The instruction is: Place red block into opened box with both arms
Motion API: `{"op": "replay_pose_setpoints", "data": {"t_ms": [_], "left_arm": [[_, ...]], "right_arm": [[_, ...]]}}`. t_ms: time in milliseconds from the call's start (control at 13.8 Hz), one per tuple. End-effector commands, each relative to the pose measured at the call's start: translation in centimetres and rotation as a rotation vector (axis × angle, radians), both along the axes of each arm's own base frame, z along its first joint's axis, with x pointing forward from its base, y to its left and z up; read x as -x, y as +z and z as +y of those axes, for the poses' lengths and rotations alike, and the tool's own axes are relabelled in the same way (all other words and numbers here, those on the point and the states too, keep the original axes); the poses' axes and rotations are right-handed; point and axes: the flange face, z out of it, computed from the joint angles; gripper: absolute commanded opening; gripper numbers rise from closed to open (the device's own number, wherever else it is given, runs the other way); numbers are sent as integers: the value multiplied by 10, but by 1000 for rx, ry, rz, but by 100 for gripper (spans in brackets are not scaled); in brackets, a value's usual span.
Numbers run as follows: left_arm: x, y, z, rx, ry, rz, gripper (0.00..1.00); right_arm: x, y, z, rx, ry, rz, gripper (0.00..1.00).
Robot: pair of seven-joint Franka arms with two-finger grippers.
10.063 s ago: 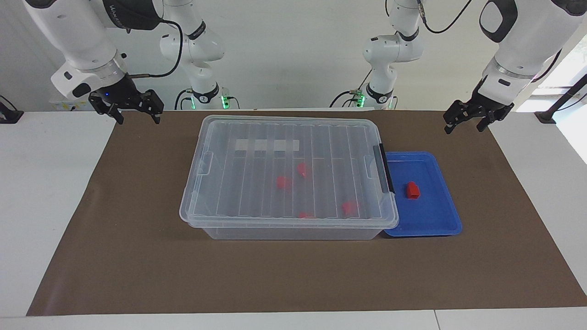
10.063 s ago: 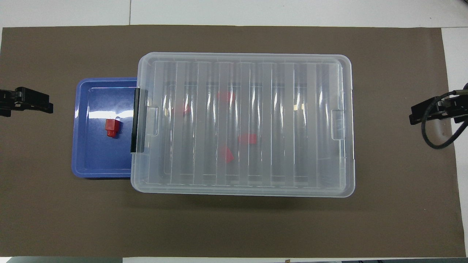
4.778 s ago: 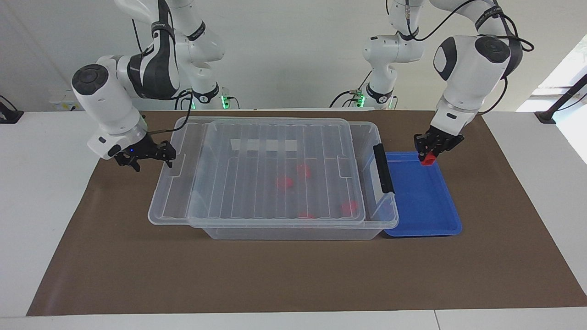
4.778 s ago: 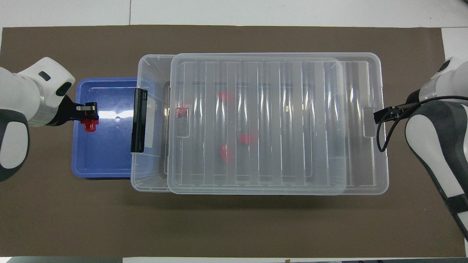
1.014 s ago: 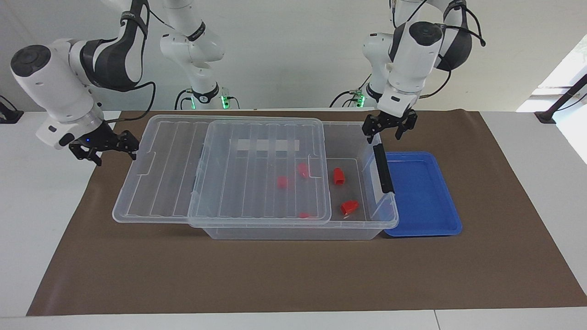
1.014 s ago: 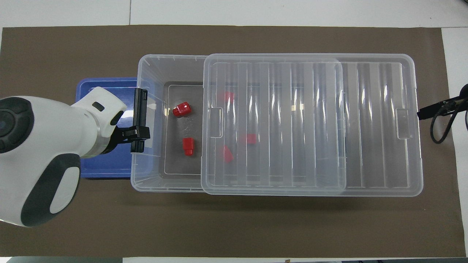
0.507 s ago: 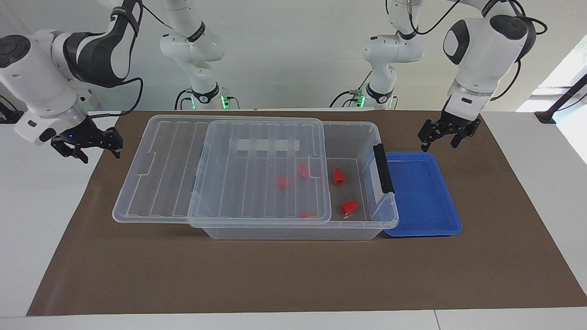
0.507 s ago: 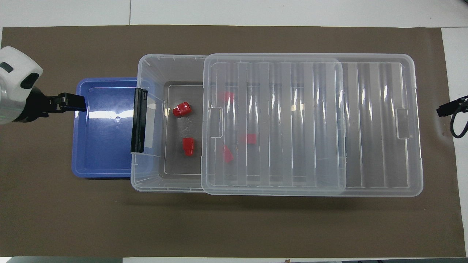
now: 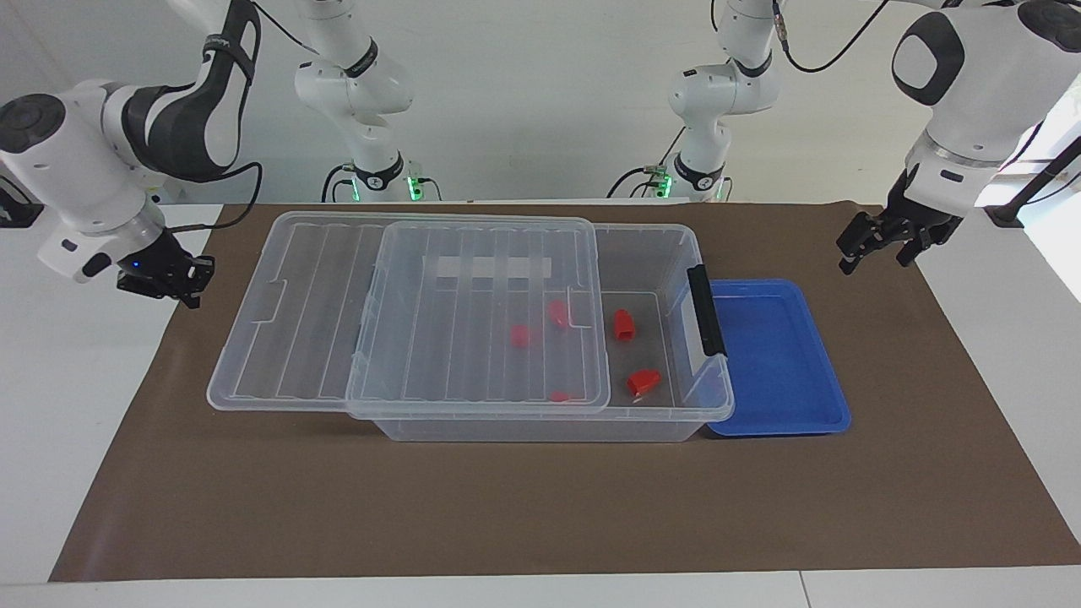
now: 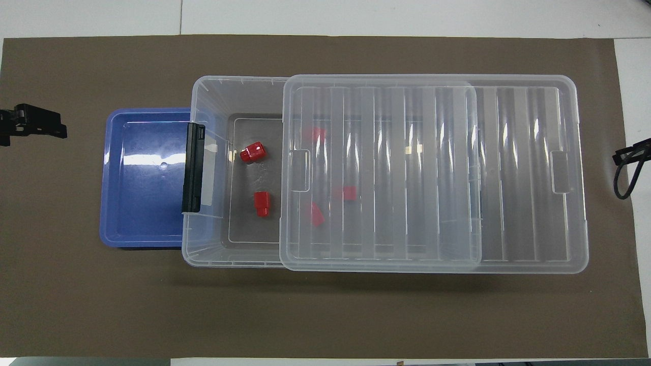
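Note:
The clear box stands mid-table. Its ribbed lid is slid toward the right arm's end, so the end by the black handle is uncovered. In that uncovered part lie a red block and another like it. Several more show dimly under the lid. My left gripper hangs open and empty over the mat at the left arm's end. My right gripper is shut on nothing over the mat's edge, apart from the lid.
A shallow blue tray with nothing in it lies against the box's handle end. A brown mat covers the table under everything. The lid overhangs the box toward the right arm's end.
My left gripper has drawn back from the box's handle end, over the tray, out to the mat's edge. My right gripper has moved off from the lid and shut.

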Motion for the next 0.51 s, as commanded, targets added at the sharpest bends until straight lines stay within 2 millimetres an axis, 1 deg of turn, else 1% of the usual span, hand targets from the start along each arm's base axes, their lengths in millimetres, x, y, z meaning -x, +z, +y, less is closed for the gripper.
{"op": "replay_pose_setpoints", "data": {"t_ms": [0, 72, 145, 217, 290, 362, 434], "left_arm": [[2, 3, 1, -8, -14, 34, 100], [4, 3, 0, -9, -16, 47, 100], [10, 4, -2, -9, -17, 53, 100], [16, 3, -7, -10, -16, 56, 100], [20, 1, -11, -11, -21, 60, 100], [20, 1, -13, -11, -24, 59, 100], [20, 1, -15, -11, -28, 59, 100]], "right_arm": [[9, -7, 28, -1, -30, -21, 0], [7, -7, 40, -2, -30, -23, 0], [6, -7, 46, -2, -35, -24, 0], [6, -11, 55, -7, -53, -17, 0], [6, -16, 57, -13, -63, -14, 0], [6, -18, 61, -13, -69, -16, 0], [4, -18, 71, -13, -67, -20, 0]]}}
